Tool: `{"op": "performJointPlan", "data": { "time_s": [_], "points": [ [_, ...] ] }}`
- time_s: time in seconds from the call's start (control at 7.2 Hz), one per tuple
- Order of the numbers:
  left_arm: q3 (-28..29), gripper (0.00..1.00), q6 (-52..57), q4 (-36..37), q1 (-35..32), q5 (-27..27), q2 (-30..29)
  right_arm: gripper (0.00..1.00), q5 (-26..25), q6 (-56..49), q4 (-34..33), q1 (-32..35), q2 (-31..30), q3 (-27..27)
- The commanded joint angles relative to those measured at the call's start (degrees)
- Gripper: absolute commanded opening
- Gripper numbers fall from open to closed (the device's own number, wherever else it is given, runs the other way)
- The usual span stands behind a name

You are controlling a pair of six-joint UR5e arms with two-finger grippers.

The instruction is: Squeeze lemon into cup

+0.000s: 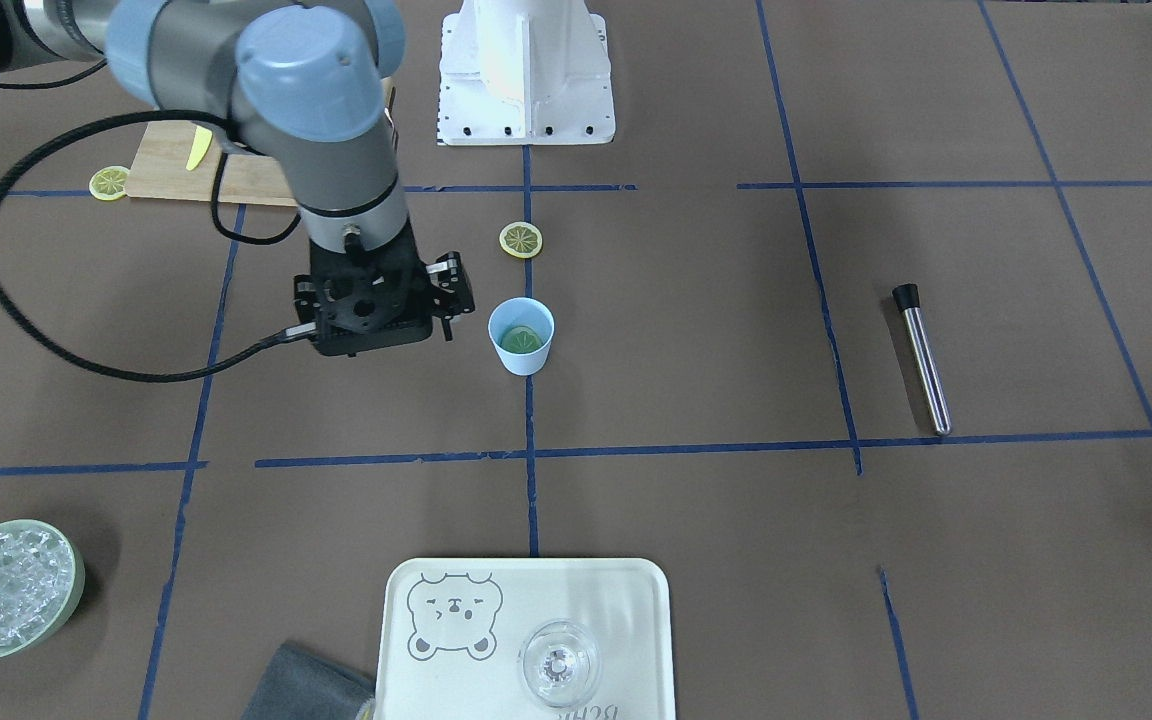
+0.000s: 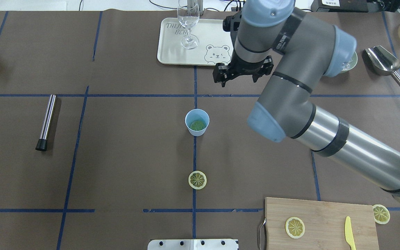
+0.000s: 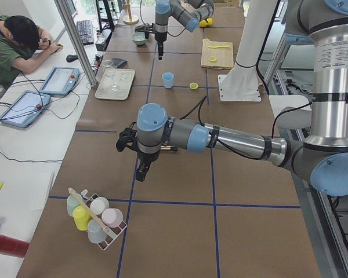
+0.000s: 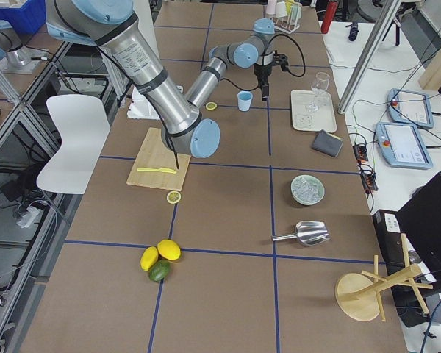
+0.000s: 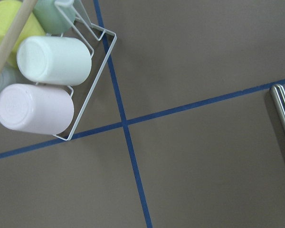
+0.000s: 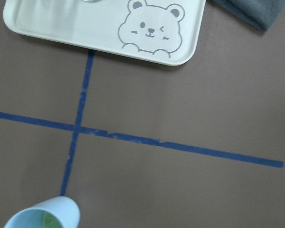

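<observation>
Right gripper [image 1: 373,318] hangs just beside the small light-blue plastic cup [image 1: 525,361], off toward the robot's right, tray side, and it's the nearer arm; its jaws are wide open. The cup stands upright on the blue tape line, a round lemon slice [image 1: 522,340] lying inside. Left gripper [image 3: 140,167] waits well apart, jaws wide open too. The pale-green bowl [image 1: 77,580] holds ice

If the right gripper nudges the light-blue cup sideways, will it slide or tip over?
Likely very light: the cup looks like thin plastic holding only what seems a citrus slice. It tapers to a narrow base, so a high nudge may tip it; a low one would probably slide it.
</observation>
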Motion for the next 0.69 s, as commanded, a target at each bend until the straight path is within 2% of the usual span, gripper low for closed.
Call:
{"op": "performJointPlan", "data": {
  "time_s": [0.0,0.14,0.28,0.42,0.56],
  "points": [
    [3.0,1.0,-0.2,-16.1,0.0,-0.2,-2.6,1.0,5.7,-13.7,-0.4,11.5,-6.7,0.9],
    [7.5,1.0,-1.2,-27.2,0.3,-0.6,-3.6,1.0,8.9,-22.1,-0.4,17.0,-10.8,1.0],
    [8.6,1.0,-7.5,-30.9,0.8,-1.0,-4.2,1.0,10.6,-32.1,-0.4,22.2,-15.6,1.1],
    [8.2,1.0,-12.3,-31.3,3.3,-2.7,-4.5,1.0,13.5,-37.4,-0.4,27.6,-20.1,1.1],
    [6.4,1.0,-13.1,-32.4,7.3,-2.9,-6.0,1.0,18.2,-37.7,0.1,33.8,-26.5,0.9]
  ]
}}
